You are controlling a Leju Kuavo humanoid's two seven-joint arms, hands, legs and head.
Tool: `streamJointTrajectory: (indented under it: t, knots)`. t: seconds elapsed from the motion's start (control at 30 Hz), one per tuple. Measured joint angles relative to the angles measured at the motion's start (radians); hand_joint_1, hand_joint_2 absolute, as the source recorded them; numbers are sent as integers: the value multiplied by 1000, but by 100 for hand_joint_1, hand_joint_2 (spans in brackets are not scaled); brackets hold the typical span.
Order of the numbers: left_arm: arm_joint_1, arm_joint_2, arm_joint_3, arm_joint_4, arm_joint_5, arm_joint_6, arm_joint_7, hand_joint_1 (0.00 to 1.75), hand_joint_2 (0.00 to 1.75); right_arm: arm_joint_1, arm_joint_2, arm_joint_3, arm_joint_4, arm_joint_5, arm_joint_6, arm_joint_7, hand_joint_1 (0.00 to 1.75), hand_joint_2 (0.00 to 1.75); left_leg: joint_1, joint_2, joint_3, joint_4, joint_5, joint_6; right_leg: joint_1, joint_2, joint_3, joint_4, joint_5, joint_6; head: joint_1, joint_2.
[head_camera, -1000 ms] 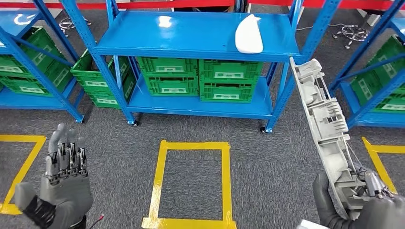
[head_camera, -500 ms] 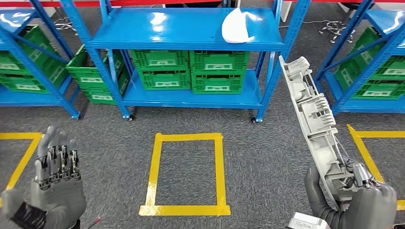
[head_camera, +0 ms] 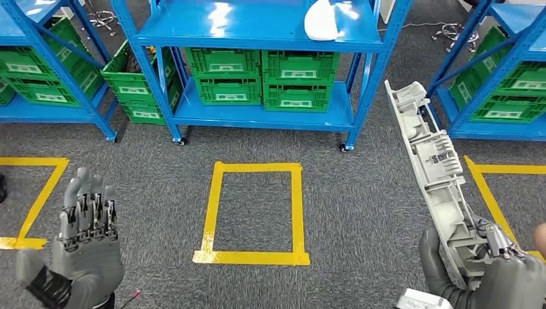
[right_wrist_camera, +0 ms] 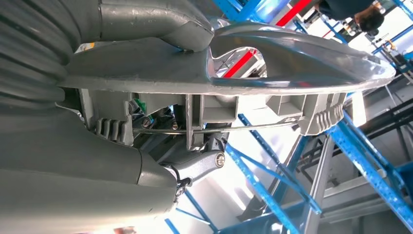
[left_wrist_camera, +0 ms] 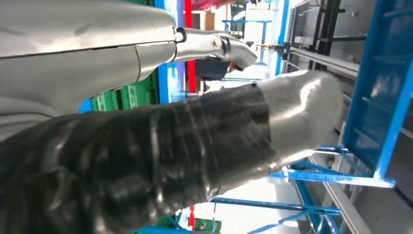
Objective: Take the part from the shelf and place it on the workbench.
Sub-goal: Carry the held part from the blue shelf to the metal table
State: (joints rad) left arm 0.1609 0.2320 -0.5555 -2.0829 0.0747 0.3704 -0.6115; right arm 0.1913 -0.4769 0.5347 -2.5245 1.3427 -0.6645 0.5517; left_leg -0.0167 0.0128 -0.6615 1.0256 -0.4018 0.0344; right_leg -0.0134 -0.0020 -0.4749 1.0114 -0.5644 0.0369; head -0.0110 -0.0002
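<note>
My right hand (head_camera: 489, 277) grips the lower end of a long grey ribbed plastic part (head_camera: 434, 170), which stands nearly upright at the right of the head view. In the right wrist view the same part (right_wrist_camera: 272, 73) runs across the picture, clamped under my thumb. My left hand (head_camera: 87, 248) is raised at the lower left with fingers straight and apart, holding nothing. A white part (head_camera: 322, 22) lies on the top of the blue shelf (head_camera: 257, 29) ahead.
Green crates (head_camera: 261, 80) fill the lower shelf level. More blue racks with green crates stand at left (head_camera: 45, 84) and right (head_camera: 508, 90). A yellow tape rectangle (head_camera: 254, 212) marks the grey carpet in front of me, with other tape marks at both sides.
The whole view has shifted: the shelf has slid up and away in the picture, so the camera moved back. The part stays in my right hand; my left hand stays raised.
</note>
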Motion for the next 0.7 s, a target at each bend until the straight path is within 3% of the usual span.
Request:
streamJointTrajectory:
  t: [0.07, 0.13, 0.2, 0.23, 0.27, 0.3, 0.33, 0.37, 0.43, 0.47, 0.5, 0.57, 0.63, 0.7]
  knots:
    - [1, 0, -1, 0, -1, 2, 2, 0, 0, 1, 0, -2, 0, -2, 0, 0, 175, 175, 3, -4, -12, 9, -10, -13, -2, -4, -21, -4, 14, -16, 0, 0]
    - [2, -1, -2, 0, -1, 3, 3, 0, 0, 1, -1, -4, 0, -3, 0, 0, 175, 175, 9, -8, -30, 68, -93, -27, -6, -9, -41, -7, 36, -31, -7, 0]
    - [1, -1, -3, 0, -1, 4, 4, 0, 0, 2, -1, -5, 0, -3, 0, 0, 175, 175, 16, -9, -46, 180, -188, -38, -5, -10, -67, -7, 59, -37, -19, 0]
    - [1, -1, -4, 0, -1, 4, 4, 0, 0, 2, -1, -5, 0, -3, 0, 0, 175, 175, 19, -9, -45, 232, -202, -40, -5, -10, -80, -6, 72, -36, -25, 0]
    - [1, -1, -4, 0, -1, 4, 4, 0, 0, 2, -1, -6, 0, -3, 0, 0, 175, 175, 21, -9, -37, 264, -189, -41, -5, -10, -96, -6, 86, -34, -30, 0]
    - [1, -1, -4, 0, -1, 4, 4, 0, 0, 3, -1, -6, 0, -3, 0, 0, 175, 175, 23, -9, -16, 269, -157, -40, -5, -9, -111, -5, 99, -32, -36, 0]
    - [1, -1, -4, 0, -1, 5, 5, 0, 0, 4, -1, -6, 0, -4, 0, 0, 175, 175, 24, -9, 19, 245, -122, -36, -5, -9, -126, -4, 113, -29, -41, 0]
    - [1, -1, -4, 0, -1, 6, 5, 0, 0, 5, -1, -6, 0, -4, 0, 0, 175, 175, 23, -9, 71, 190, -106, -31, -5, -8, -141, -3, 126, -26, -46, 0]
    - [0, -1, -4, 0, -2, 7, 6, 0, 0, 8, -1, -6, 0, -4, -1, 0, 175, 175, 20, -9, 189, 36, -134, -19, -3, -8, -159, -1, 148, -17, -51, 0]
    - [-1, -1, -4, 0, -3, 8, 7, 0, 0, 8, -1, -6, 0, -4, -1, 0, 175, 175, 17, -9, 227, -26, -159, -14, -3, -9, -164, -1, 158, -11, -52, 0]
    - [-1, -1, -4, 0, -4, 9, 8, 0, 0, 9, -1, -6, 0, -5, -1, 0, 175, 175, 14, -9, 244, -62, -174, -9, -3, -10, -168, -2, 168, -4, -52, 0]
    - [0, -1, -4, 0, -6, 11, 9, 0, 0, 9, -1, -7, 0, -6, -1, 0, 175, 175, 15, -8, 237, -77, -171, 4, -6, -10, -180, 4, 171, 8, -49, 0]
    - [1, -2, -5, 0, -8, 11, 11, 0, 0, 11, -3, -7, 0, -8, -1, 0, 175, 175, 17, -5, 228, -80, -155, 19, -7, -7, -206, 69, 119, 16, -39, 0]
    - [1, -2, -5, 0, -8, 11, 13, 0, 0, 12, -4, -7, 0, -10, -1, 0, 175, 175, 13, -3, 214, -77, -144, 27, -8, -5, -241, 197, 39, 20, -26, 0]
